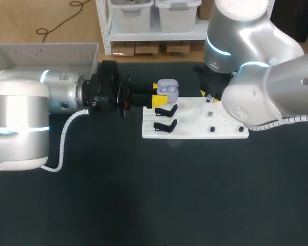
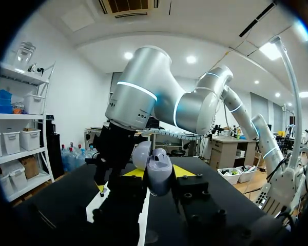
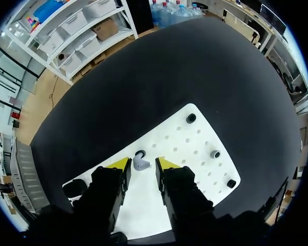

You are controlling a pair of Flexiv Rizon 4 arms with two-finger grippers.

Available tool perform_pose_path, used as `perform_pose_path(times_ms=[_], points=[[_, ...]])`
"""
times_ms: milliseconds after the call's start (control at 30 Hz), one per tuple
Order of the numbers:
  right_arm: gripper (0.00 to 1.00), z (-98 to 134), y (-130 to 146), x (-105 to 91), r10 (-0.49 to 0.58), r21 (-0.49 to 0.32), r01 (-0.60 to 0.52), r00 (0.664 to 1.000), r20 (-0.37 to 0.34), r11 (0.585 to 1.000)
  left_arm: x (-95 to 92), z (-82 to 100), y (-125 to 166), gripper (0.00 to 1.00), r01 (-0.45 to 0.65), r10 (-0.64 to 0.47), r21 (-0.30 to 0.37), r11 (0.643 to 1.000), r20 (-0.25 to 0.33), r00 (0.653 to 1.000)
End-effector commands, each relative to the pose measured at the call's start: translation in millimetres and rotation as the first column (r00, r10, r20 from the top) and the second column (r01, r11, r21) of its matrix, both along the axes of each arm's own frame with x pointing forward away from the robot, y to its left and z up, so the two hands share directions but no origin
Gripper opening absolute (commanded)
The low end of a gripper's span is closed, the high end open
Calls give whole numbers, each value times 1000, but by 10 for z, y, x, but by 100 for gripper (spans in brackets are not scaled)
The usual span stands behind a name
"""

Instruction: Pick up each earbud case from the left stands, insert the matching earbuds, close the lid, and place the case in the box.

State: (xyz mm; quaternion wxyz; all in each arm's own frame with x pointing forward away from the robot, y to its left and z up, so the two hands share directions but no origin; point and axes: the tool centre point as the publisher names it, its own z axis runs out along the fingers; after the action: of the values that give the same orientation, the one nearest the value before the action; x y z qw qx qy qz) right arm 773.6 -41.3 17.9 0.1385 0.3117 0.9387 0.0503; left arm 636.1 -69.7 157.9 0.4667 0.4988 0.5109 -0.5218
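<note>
Blocked at the board's (image 1: 195,134) far left corner by the left gripper (image 1: 156,93) clamping the open case (image 1: 168,88). Crowded just beside by two black stands (image 1: 166,117). Walled off far right by the right arm (image 1: 256,92). Wide open over the near table (image 1: 154,195).

Black table (image 1: 143,195), white pegboard (image 1: 195,129) on it

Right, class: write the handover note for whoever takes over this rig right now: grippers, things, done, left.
Left gripper: shut on the lavender earbud case, lid open, held by the white pegboard's far left corner.
Right gripper: shut on a lavender earbud lying on the pegboard.
Two black stands are empty; the grey box sits at the table's far left.
Done: case lifted and opened.
Left: seat the earbud, close the lid, box the case. Earbuds already inside: cannot tell.
</note>
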Motion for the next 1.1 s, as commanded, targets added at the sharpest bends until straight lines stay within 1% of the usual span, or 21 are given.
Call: perform_pose_path(times_ms=[33,133,500,600,833,867,933,967,1000,1100], points=[[30,-11,-9,-39,0,-1,0,1000,15,1000,-13,-1,-2,0,-5,5,-1,1000,2,1000],[28,-18,-5,-36,1,1,-1,1000,15,1000,-13,-1,-2,0,-5,5,-1,1000,2,1000],[26,-35,19,-21,9,2,-9,1000,16,1000,-13,-1,-2,0,-5,5,-1,1000,2,1000],[20,-48,25,-13,11,0,-11,1000,15,1000,-13,-1,-2,0,-5,5,-1,1000,2,1000],[18,-65,27,0,17,-8,-17,1000,12,1000,-13,-1,-2,0,-5,5,-1,1000,2,1000],[16,-65,27,1,18,-9,-18,1000,12,1000,-13,-1,-2,0,-5,5,-1,1000,2,1000],[10,-65,26,3,20,-11,-20,1000,12,1000,-13,-1,-2,0,-5,5,-1,1000,2,1000],[8,-65,26,3,22,-11,-21,1000,12,1000,-13,-1,-2,0,-5,5,-1,1000,2,1000],[0,-58,28,0,24,-11,-23,1000,12,1000,-13,-1,-2,0,-5,5,-1,1000,2,1000],[0,-3,26,-23,27,-7,-27,999,18,1000,-13,-1,-2,0,-5,5,-1,1000,2,1000]])
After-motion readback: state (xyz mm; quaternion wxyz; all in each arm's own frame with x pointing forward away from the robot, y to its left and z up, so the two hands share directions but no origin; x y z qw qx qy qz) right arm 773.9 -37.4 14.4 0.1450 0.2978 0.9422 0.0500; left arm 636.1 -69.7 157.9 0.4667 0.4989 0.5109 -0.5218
